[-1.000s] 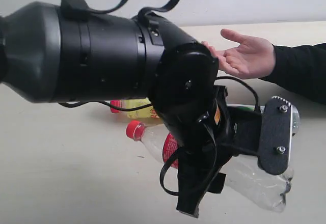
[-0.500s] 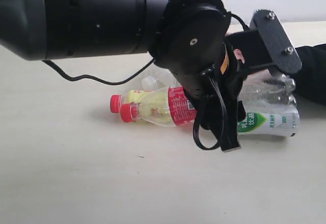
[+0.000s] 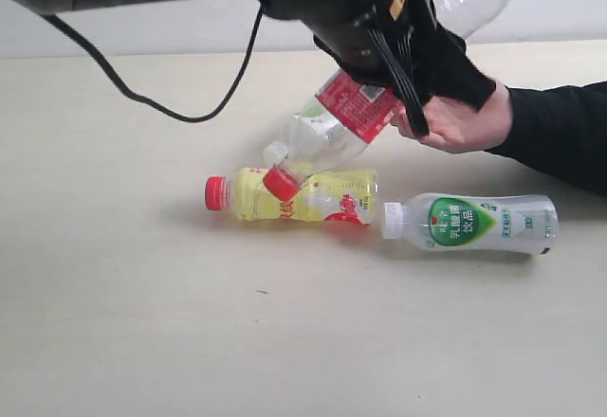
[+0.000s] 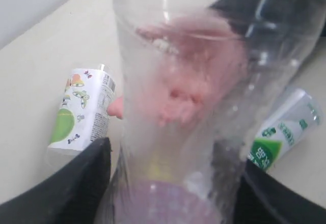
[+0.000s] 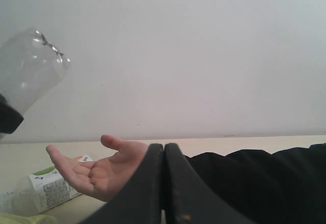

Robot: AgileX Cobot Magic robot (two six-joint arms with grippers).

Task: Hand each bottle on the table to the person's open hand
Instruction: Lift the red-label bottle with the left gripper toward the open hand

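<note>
Since half a second ago my left arm has climbed off the table (image 3: pixel 142 341), and the red-label bottle (image 3: pixel 346 114) has come up with it to the person's open hand (image 3: pixel 460 123). The left gripper (image 4: pixel 173 168) pinches that bottle round its clear body, with a black finger on each side. The bottle slants, its base high above the hand and its red cap hanging down to one side of it. Through the plastic I see the pink palm close behind, but I cannot tell whether the two touch. The green-white label bottle (image 3: pixel 469 223) lies on its side on the table in front of the hand. The yellow bottle (image 3: pixel 294 197) lies farther from the hand, under the hanging cap. The squarish white bottle (image 5: pixel 51 187) lies just behind the yellow one. My right gripper (image 5: pixel 164 168) has its fingers pressed together with nothing between them, away from the hand and its black sleeve (image 3: pixel 560 128).
</note>
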